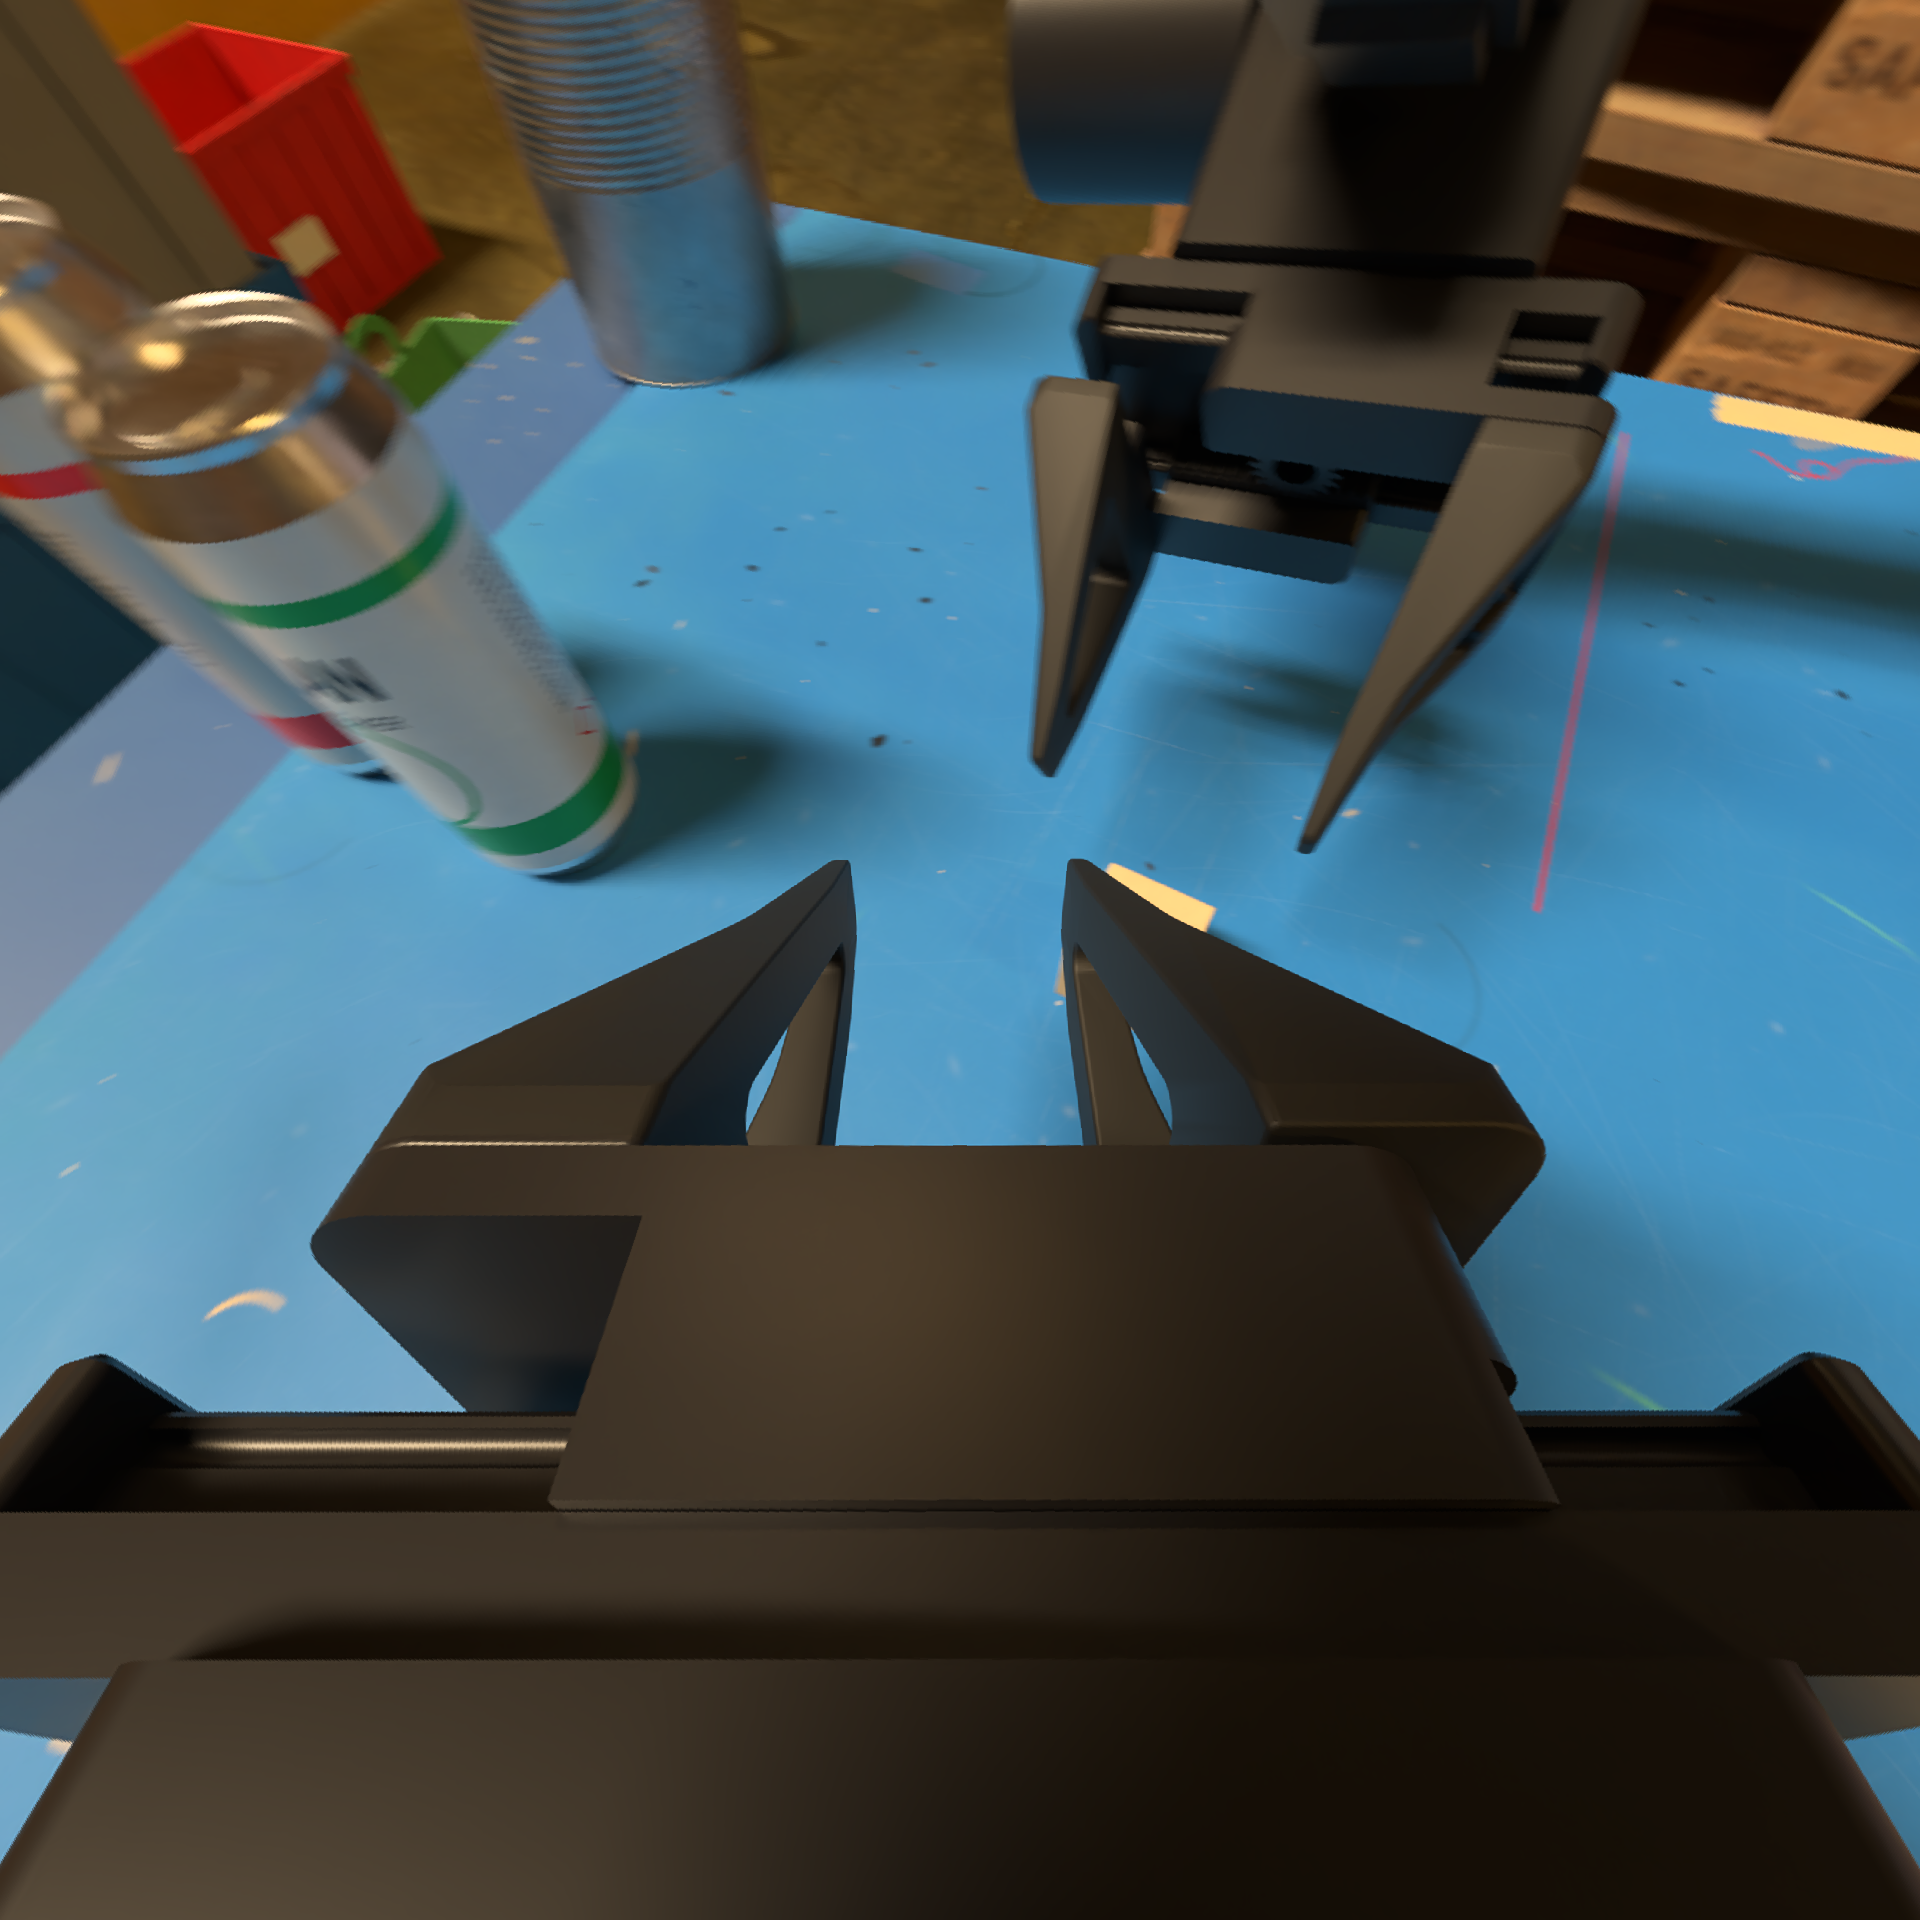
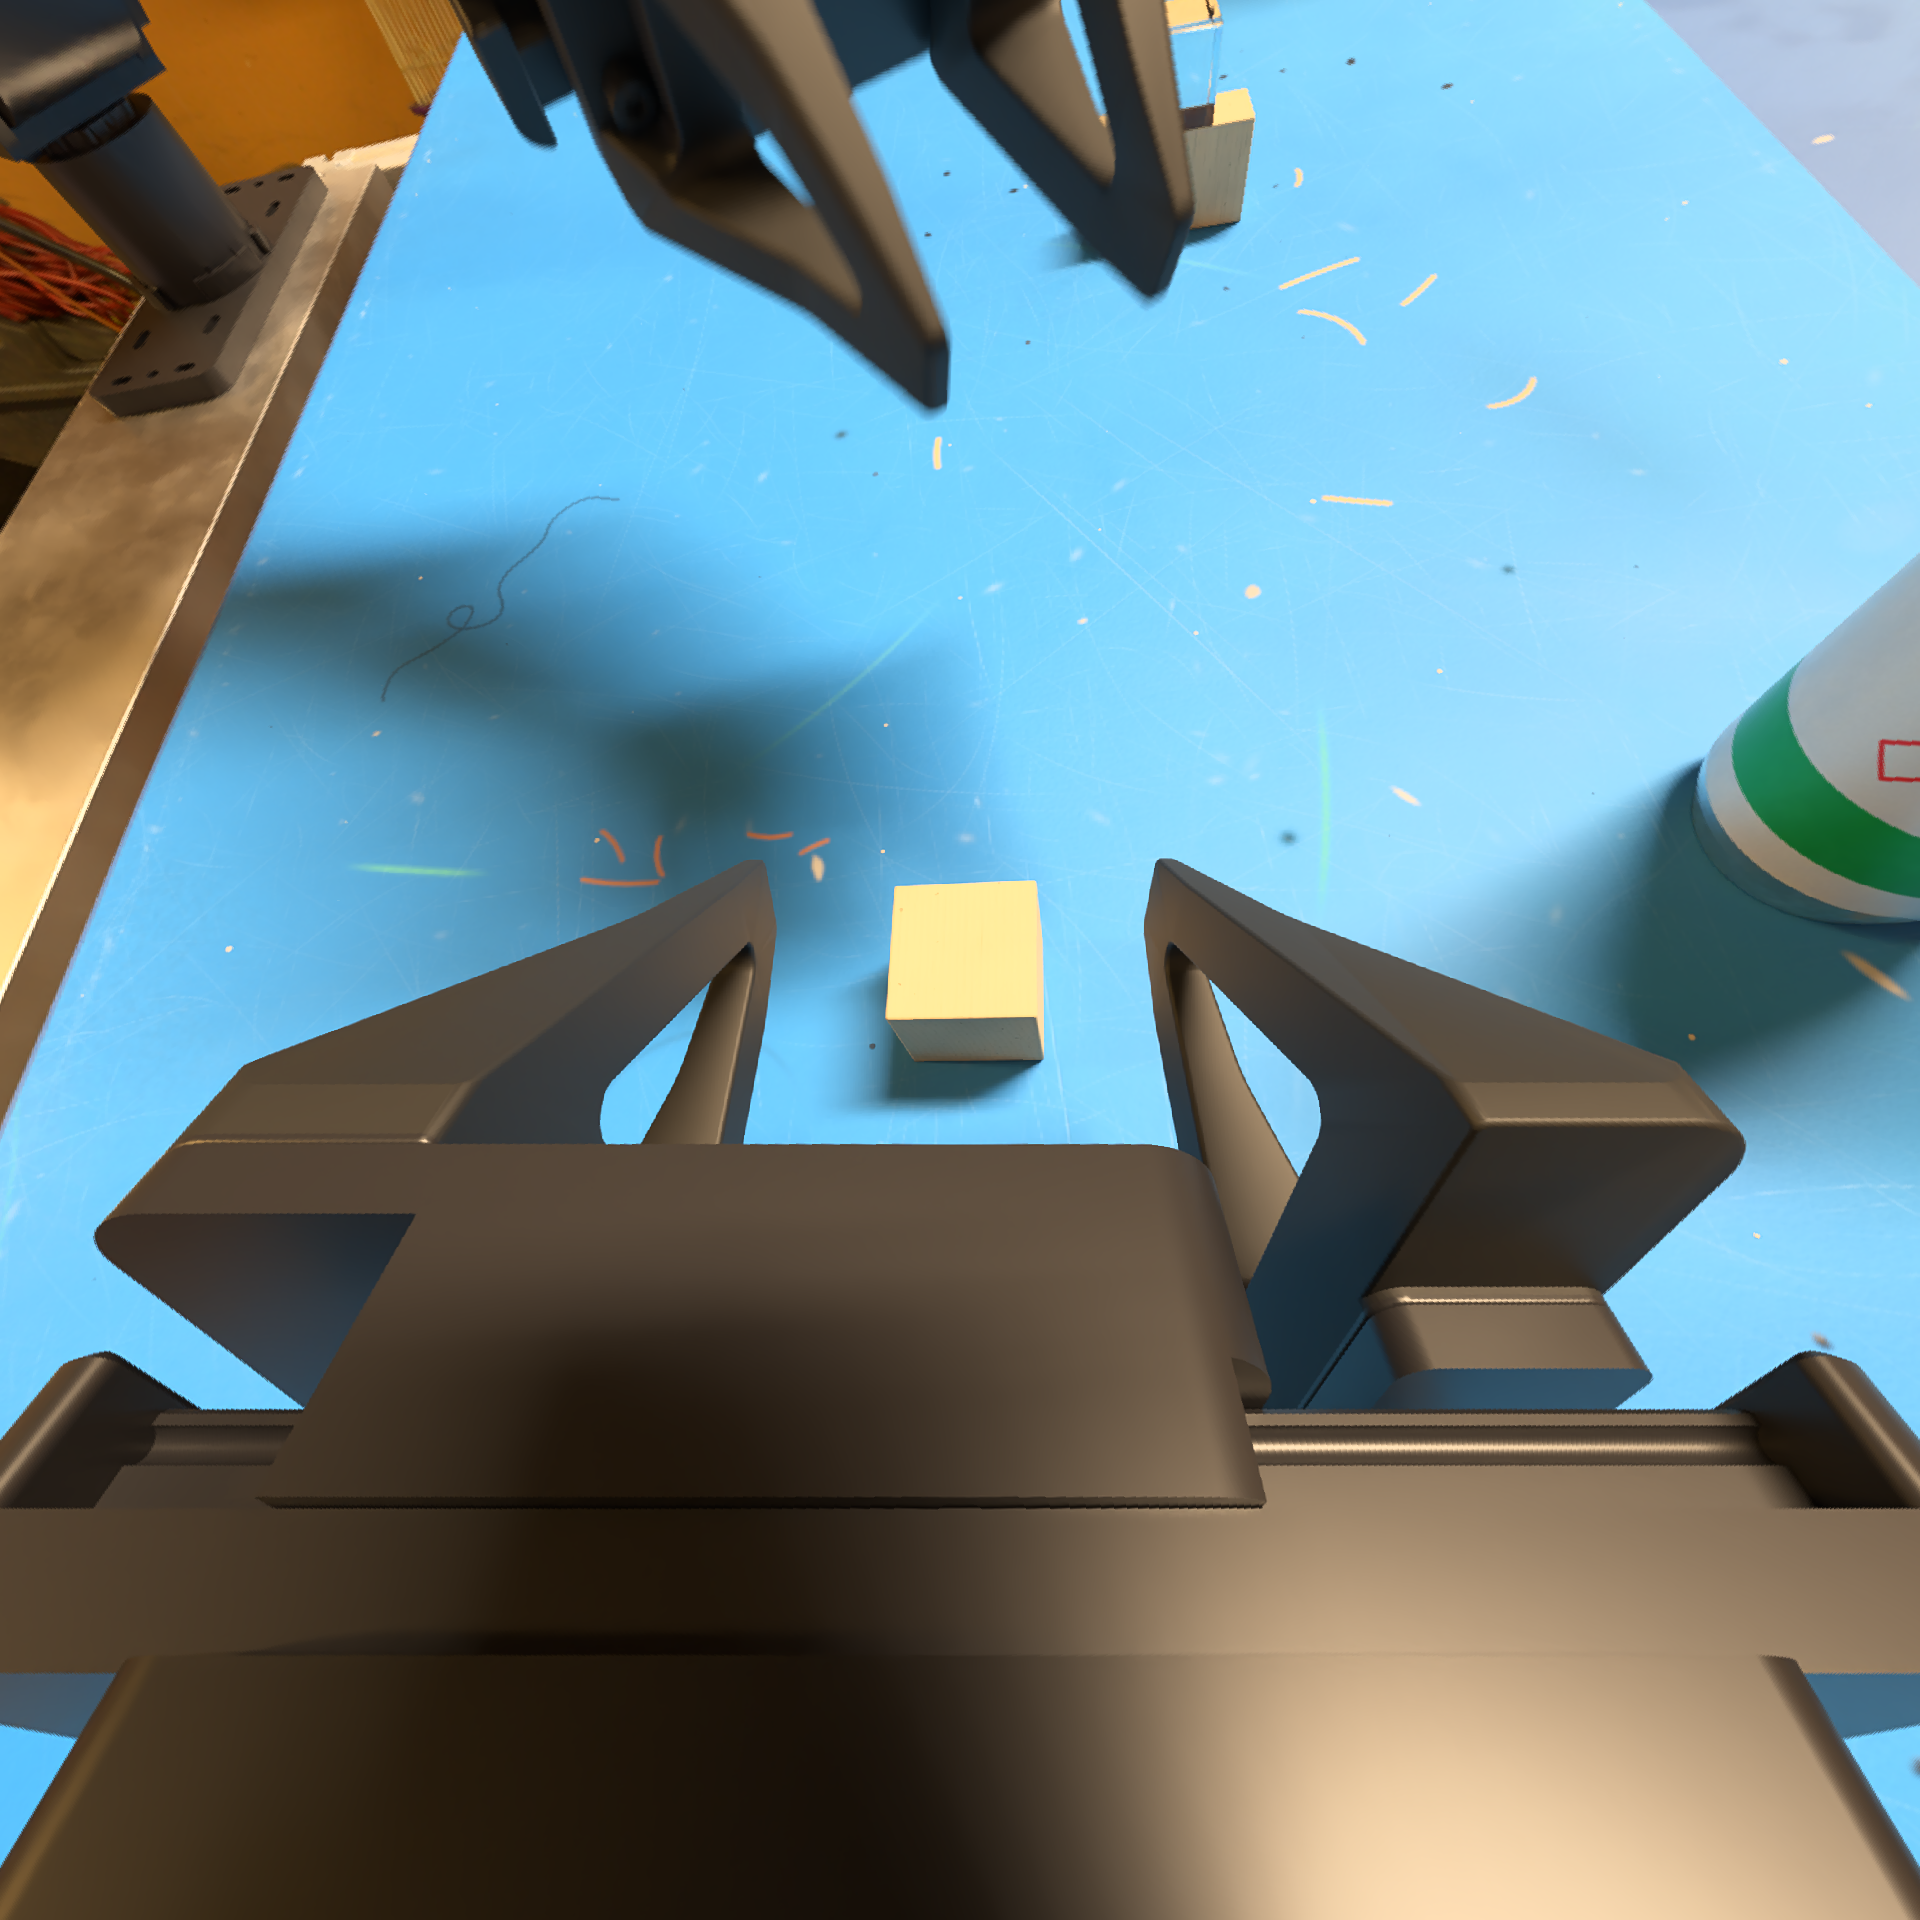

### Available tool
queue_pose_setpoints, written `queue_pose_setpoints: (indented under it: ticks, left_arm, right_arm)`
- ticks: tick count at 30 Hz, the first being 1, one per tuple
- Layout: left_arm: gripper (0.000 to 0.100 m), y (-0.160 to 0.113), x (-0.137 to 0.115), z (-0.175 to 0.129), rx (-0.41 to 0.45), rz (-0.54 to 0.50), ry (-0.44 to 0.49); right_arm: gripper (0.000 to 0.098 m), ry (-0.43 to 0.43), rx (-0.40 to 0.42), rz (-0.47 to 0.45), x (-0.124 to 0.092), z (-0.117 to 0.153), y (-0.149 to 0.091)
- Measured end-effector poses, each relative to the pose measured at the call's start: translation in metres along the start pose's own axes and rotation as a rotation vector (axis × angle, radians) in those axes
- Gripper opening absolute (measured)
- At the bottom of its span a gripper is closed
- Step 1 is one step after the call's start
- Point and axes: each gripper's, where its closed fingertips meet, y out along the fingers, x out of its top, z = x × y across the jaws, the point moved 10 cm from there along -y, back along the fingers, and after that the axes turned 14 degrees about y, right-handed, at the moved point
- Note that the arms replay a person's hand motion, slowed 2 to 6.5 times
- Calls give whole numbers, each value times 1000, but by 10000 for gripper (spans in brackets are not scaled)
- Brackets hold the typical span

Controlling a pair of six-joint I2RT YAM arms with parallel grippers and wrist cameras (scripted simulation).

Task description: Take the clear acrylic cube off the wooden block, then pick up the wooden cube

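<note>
A pale wooden cube (image 2: 966,966) lies on the blue table (image 2: 1143,623), between the fingers of my right gripper (image 2: 961,868), which is open and hovers over it without touching. In the left wrist view the cube (image 1: 1164,899) shows partly behind my own finger. My left gripper (image 1: 961,868) is open and empty. It also shows at the top of the right wrist view (image 2: 1044,343). Just behind one of its fingers stands a wooden block (image 2: 1221,156) with the clear acrylic cube (image 2: 1197,62) on top, both largely hidden. The right gripper (image 1: 1179,808) shows ahead in the left wrist view.
A white can with green bands (image 1: 416,644) stands left of my left gripper and also shows in the right wrist view (image 2: 1829,790). A metal cylinder (image 1: 665,208), a red bin (image 1: 291,166) and a green piece (image 1: 436,348) stand behind it. An arm base (image 2: 177,312) stands on a metal strip beside the table.
</note>
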Motion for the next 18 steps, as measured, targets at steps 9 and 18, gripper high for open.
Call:
queue_pose_setpoints:
  ticks: [9, 18]
  left_arm:
    - [259, -92, -2, 35, 555, 91, -132]
    - [319, -163, -45, 47, 937, 198, -363]
  right_arm:
    - [617, 2, -17, -4, 0, 0, 0]
    - [589, 15, -16, -17, 0, -1, 2]
